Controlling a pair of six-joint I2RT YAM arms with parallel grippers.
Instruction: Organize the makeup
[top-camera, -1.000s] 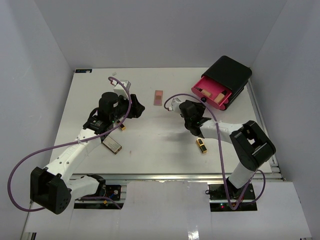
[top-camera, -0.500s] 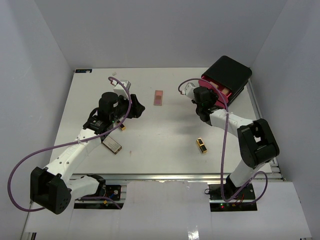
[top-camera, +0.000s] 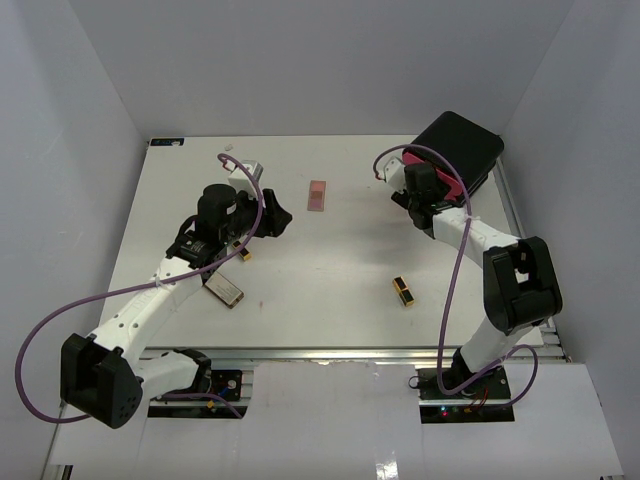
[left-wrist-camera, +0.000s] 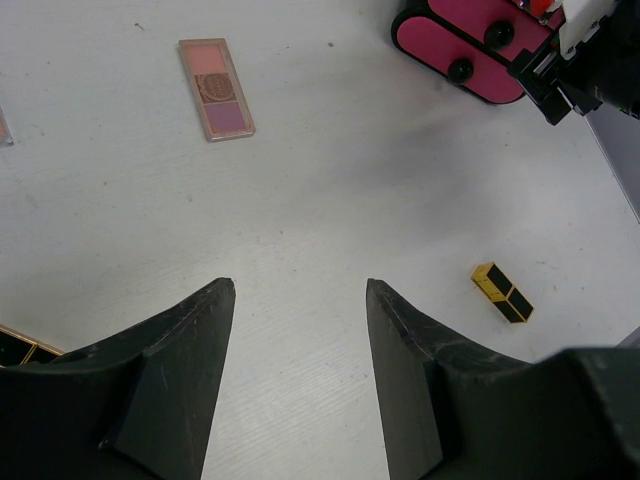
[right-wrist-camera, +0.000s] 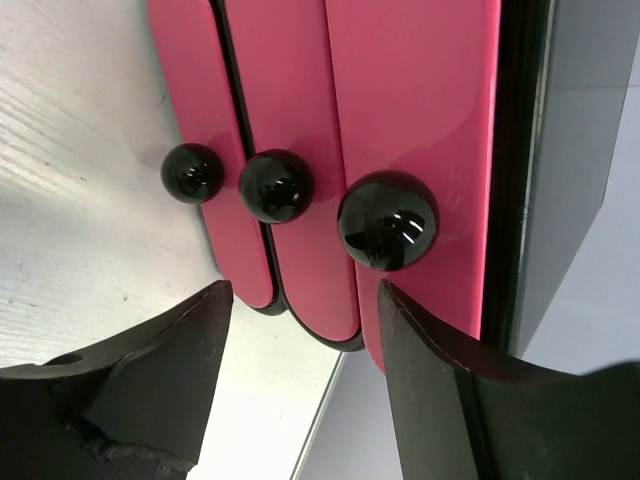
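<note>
Since a second ago the right arm has swung from the middle of the table (top-camera: 330, 250) to the upper right of the overhead view, and the pink drawer that stood open with makeup in it is now nearly shut. Nearest the arm bases, a brown case (top-camera: 223, 291) lies at lower left and a black-and-gold lipstick (top-camera: 404, 291) at lower centre-right, both loose on the table. A little further up, a second lipstick (top-camera: 245, 255) lies just beside the left gripper (left-wrist-camera: 300, 290), whose jaws stand apart and hold nothing as it hangs above the surface. Beyond that, a tan-pink palette (top-camera: 317, 195) lies alone at upper centre. Furthest back, the right gripper (right-wrist-camera: 305, 290) faces the black box (top-camera: 465, 140), jaws apart and empty, with two pink drawers (right-wrist-camera: 420, 100) closed, the top one still slightly open, and their round black knobs (right-wrist-camera: 388, 220) right in front of it. By the look of it one load is stowed and the step in hand is pushing the drawer shut. The next move likely calls for backing off, picking up a loose piece, perhaps the nearer lipstick, and pulling a knob to reopen a drawer. No brand, label or writing can be read anywhere.
</note>
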